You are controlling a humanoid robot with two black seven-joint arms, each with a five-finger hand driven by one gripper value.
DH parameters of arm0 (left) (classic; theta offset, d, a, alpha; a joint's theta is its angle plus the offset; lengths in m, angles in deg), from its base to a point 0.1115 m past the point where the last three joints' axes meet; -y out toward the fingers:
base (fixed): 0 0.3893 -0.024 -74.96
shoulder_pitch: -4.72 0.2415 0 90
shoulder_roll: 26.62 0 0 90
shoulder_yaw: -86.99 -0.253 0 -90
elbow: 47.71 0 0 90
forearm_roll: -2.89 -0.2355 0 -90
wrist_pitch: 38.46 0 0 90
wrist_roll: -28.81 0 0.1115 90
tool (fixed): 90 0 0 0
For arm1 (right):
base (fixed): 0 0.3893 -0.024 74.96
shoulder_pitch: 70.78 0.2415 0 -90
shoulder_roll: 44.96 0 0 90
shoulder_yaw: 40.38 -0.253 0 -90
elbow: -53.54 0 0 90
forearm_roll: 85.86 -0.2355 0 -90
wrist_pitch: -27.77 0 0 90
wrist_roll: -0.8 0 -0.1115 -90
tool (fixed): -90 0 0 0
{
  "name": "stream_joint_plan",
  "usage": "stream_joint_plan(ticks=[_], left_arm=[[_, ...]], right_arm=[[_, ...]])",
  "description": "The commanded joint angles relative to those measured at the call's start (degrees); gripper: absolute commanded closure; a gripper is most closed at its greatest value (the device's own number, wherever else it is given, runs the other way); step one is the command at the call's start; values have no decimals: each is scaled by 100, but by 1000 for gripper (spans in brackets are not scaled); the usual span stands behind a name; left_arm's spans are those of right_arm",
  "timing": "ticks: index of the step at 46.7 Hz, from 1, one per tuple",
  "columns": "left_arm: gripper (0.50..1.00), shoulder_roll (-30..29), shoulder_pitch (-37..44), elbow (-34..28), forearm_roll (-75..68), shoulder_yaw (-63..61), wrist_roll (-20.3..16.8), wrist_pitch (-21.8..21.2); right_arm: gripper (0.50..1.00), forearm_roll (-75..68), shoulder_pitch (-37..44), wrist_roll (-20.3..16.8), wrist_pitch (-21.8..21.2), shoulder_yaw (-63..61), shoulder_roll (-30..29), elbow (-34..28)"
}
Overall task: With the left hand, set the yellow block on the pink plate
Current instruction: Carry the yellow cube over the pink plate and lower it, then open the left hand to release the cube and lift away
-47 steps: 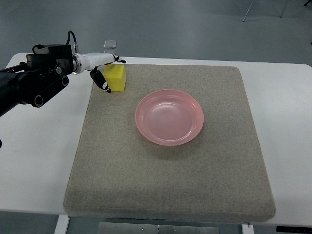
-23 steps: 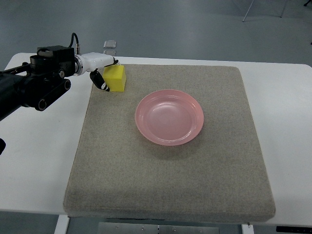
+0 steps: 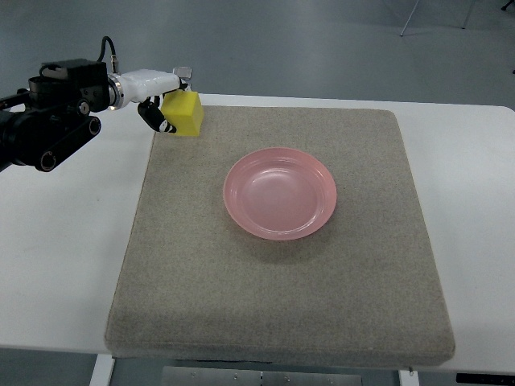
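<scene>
**Q:** White tabletop (image 3: 72,265), seen steeply from above over a grey floor: what lies on it?

**A:** From the one top view, a grey felt mat (image 3: 273,297) covers most of the table. A pink plate (image 3: 279,193) sits near the mat's middle, empty, right way up. At the table's far edge, just behind my hand, a small clear plastic piece (image 3: 183,73) is partly visible; I cannot tell what it is.

**Q:** Where is your left hand?

**A:** My left hand (image 3: 158,96) comes in from the picture's left edge on a black forearm (image 3: 44,125) with a cable looped above it. It is at the mat's far left corner. The white palm section lies along the top of the yellow block (image 3: 184,112), and dark fingers (image 3: 154,117) curl down against the block's left face.

**Q:** Is the hand closed on the block?

**A:** Fingers are wrapped onto the yellow block, gripping it from the left and from above. The block looks tilted, one corner down at the mat's edge; whether it touches the mat or hangs just clear I cannot tell.

**Q:** And the block relative to the plate?

**A:** Well apart. The block is at the far left corner of the mat; the plate lies to its right and nearer the camera, with bare mat between them.
</scene>
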Motion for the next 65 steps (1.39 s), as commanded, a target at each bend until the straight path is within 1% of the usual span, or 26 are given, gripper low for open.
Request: stream_joint_plan(ticks=[1,6,10,15,21,26,31,39,44,46,49,50,51,53,57,59,60,61,63,65], left_arm=[[1000,-228,-17,487,3,101,0,9],[1000,-466,-35,1137,-6,154,0,88],[1000,-519,35,1778,3,154,-9,106],[1000,-791,70,2534,3,93,-26,106],[1000,-827,167,3159,-32,58,-26,185],[1000,-791,211,3397,-76,-4,-26,352],[1000,-765,176,3468,-85,-320,-26,370],[1000,-396,246,3345,-461,-382,-18,352],[1000,-159,378,3116,-805,-364,-18,291],[960,-54,413,3055,-823,-364,-9,282],[952,61,457,2967,-823,-347,-9,282],[941,87,466,2940,-823,-329,-9,273],[911,122,483,2905,-823,-312,-9,273],[830,184,501,2853,-823,-285,-9,247],[708,219,527,2817,-814,-276,-17,45],[622,228,527,2817,-814,-285,-18,-26],[588,228,527,2817,-805,-285,-18,-43],[568,228,527,2817,-805,-285,-18,-44],[557,228,536,2817,-797,-285,-18,-44],[532,228,536,2817,-788,-294,-9,-44]], right_arm=[[576,1,-2,-1,0,0,0,0],[576,1,-2,-1,0,0,0,0],[576,1,-2,-1,0,0,0,0],[576,1,-2,-1,0,0,0,0],[576,1,-2,-1,0,0,0,0],[576,1,-2,-1,0,0,0,0],[576,1,-2,-1,0,0,0,0],[576,1,-2,-1,0,0,0,0],[576,1,-2,-1,0,0,0,0],[576,1,-2,-1,0,0,0,0],[576,0,-2,-1,0,0,0,0],[576,1,-2,-1,0,0,0,0],[576,1,-2,-1,0,0,0,0],[576,1,-2,-1,0,0,0,0],[576,1,-2,-1,0,0,0,0],[576,1,-2,-1,0,0,0,0],[576,1,-2,-1,0,0,0,0],[576,1,-2,-1,0,0,0,0],[576,1,-2,-1,0,0,0,0],[576,1,-2,-1,0,0,0,0]])
